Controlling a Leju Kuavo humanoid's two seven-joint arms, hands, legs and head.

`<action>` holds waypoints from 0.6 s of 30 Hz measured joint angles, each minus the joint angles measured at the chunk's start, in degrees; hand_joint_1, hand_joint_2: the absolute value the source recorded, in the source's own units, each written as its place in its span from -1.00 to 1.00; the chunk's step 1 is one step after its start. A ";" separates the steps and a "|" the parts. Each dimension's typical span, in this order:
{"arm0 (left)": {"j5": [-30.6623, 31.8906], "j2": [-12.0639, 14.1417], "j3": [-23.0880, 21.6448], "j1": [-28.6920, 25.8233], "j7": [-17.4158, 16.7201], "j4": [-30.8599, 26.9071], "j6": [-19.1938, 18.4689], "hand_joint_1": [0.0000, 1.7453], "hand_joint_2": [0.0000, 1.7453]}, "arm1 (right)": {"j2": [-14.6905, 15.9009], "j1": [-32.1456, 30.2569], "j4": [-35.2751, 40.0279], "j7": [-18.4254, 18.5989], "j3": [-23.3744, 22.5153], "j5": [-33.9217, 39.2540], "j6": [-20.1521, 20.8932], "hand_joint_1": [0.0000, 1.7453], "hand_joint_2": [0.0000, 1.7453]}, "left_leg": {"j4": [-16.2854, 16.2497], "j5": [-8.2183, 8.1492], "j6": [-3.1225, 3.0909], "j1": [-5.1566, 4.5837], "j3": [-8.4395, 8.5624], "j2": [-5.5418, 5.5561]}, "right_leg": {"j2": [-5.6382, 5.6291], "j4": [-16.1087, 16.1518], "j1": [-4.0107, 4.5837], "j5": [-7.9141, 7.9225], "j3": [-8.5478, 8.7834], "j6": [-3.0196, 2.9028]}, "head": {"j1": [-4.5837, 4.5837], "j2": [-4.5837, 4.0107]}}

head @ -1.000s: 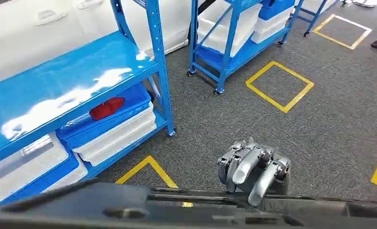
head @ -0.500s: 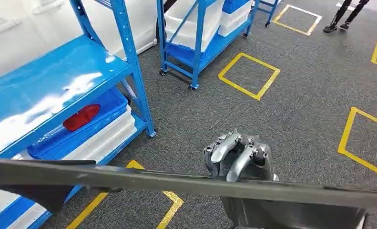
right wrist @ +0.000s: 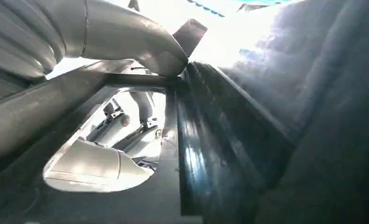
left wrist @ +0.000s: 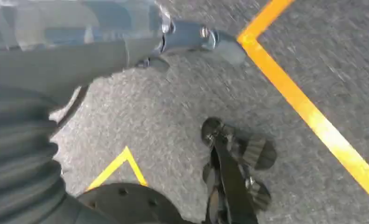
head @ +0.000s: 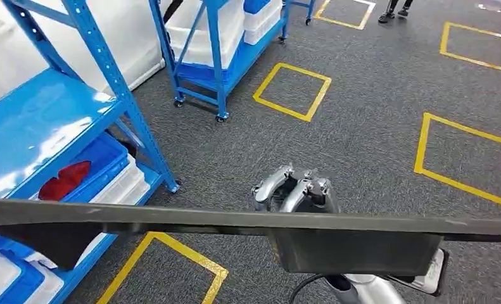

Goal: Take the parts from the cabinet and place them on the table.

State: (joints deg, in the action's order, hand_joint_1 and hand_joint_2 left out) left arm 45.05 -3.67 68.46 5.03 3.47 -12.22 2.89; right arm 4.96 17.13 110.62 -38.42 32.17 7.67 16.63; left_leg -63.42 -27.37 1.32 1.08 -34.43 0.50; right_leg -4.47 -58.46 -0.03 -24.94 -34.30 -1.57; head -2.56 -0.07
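A long dark part [head: 247,221] is carried across the head view, near a blue shelving unit [head: 57,120].

In the head view, the right hand [head: 292,193] is seen behind the part's upper edge, fingers curled over it. A red piece [head: 64,180] lies in a blue bin [head: 99,164] on the lower shelf, above white bins [head: 124,187]. In the left wrist view, the left hand [left wrist: 42,70] is open and empty above the floor. In the right wrist view, the thumb [right wrist: 126,37] is pressed on the part.

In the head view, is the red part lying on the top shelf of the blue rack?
No. The red part lies in a blue bin under the rack's top shelf.
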 joint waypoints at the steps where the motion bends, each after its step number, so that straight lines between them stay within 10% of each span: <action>1: -0.13 0.02 0.04 -0.05 0.09 0.00 0.04 -1.00 1.00 | -0.09 0.19 -0.15 -0.02 0.07 0.15 0.07 1.00 1.00 | 3.77 0.93 -0.24 0.22 1.43 2.91 | -0.53 -0.22 -0.18 -0.15 -0.19 0.22 | 0.00 0.00; 6: -0.83 -0.15 0.31 0.18 0.52 0.00 0.09 -1.00 1.00 | -0.29 0.73 -0.50 -0.18 0.20 0.61 0.07 1.00 1.00 | 5.31 0.99 -1.63 0.28 2.17 1.60 | -2.78 -0.39 -0.17 0.14 -0.96 2.12 | 0.00 0.02; 8: -0.65 -0.11 0.33 0.27 0.59 0.00 0.11 -1.00 1.00 | -0.29 1.07 -0.42 -0.24 0.18 0.66 -0.02 1.00 1.00 | 5.67 1.12 -2.32 0.19 2.46 0.37 | 2.20 -4.19 -0.12 -2.45 -2.60 2.58 | 0.00 0.00; 10: -0.46 -0.09 0.33 0.03 0.59 0.00 0.15 -1.00 1.00 | -0.31 1.01 -0.42 -0.26 0.18 0.74 -0.24 1.00 1.00 | 5.65 1.02 -2.43 0.00 2.46 -0.98 | 3.59 -13.04 -0.50 -6.59 -7.04 3.08 | 0.02 0.00; 12: -0.06 -0.09 0.33 -0.05 0.50 0.00 0.15 -1.00 1.00 | -0.29 0.61 -0.42 -0.24 0.18 0.79 -0.26 1.00 1.00 | 5.60 0.87 -2.44 -0.05 2.47 -2.51 | 3.86 -17.91 -0.78 -7.41 -9.65 3.43 | 0.02 0.00; 15: 0.28 -0.11 0.31 0.09 0.50 0.00 0.15 -1.00 1.00 | -0.29 0.47 -0.20 -0.20 0.09 0.94 -0.26 1.00 1.00 | 5.57 0.44 -2.05 -0.05 3.00 -4.42 | 5.35 -6.80 -0.73 -1.02 -3.92 3.16 | 0.00 0.02; 16: 0.31 -0.11 0.31 0.13 0.52 0.00 0.15 -1.00 1.00 | -0.29 0.47 0.06 -0.17 0.05 1.07 -0.22 1.00 1.00 | 5.57 0.22 -1.80 -0.16 3.31 -4.83 | 8.01 -1.99 -0.40 0.65 -1.21 2.66 | 0.02 0.00; 17: 0.48 -0.11 0.31 0.12 0.57 0.00 0.15 -1.00 1.00 | -0.29 0.55 0.11 -0.15 0.00 1.20 -0.15 1.00 1.00 | 5.41 -0.09 -1.38 -0.58 3.40 -5.35 | 10.14 -0.24 0.52 -0.37 -0.56 2.02 | 0.02 0.00; 18: 0.52 -0.09 0.31 0.11 0.57 0.00 0.17 -1.00 1.00 | -0.29 0.47 0.17 -0.11 -0.02 1.38 -0.13 1.00 1.00 | 5.43 -0.22 -1.10 -0.59 3.46 -5.93 | 8.87 -0.25 0.49 -0.05 -0.81 1.56 | 0.00 0.00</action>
State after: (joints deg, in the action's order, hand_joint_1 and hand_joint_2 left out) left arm 45.57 -3.76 68.76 5.14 4.04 -12.22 3.06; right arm 4.68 17.60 110.79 -38.53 32.15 9.05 16.50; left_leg -57.99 -27.59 0.21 0.49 -30.96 -5.43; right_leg 4.39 -58.71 0.45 -25.00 -35.11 -0.01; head -2.56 -0.06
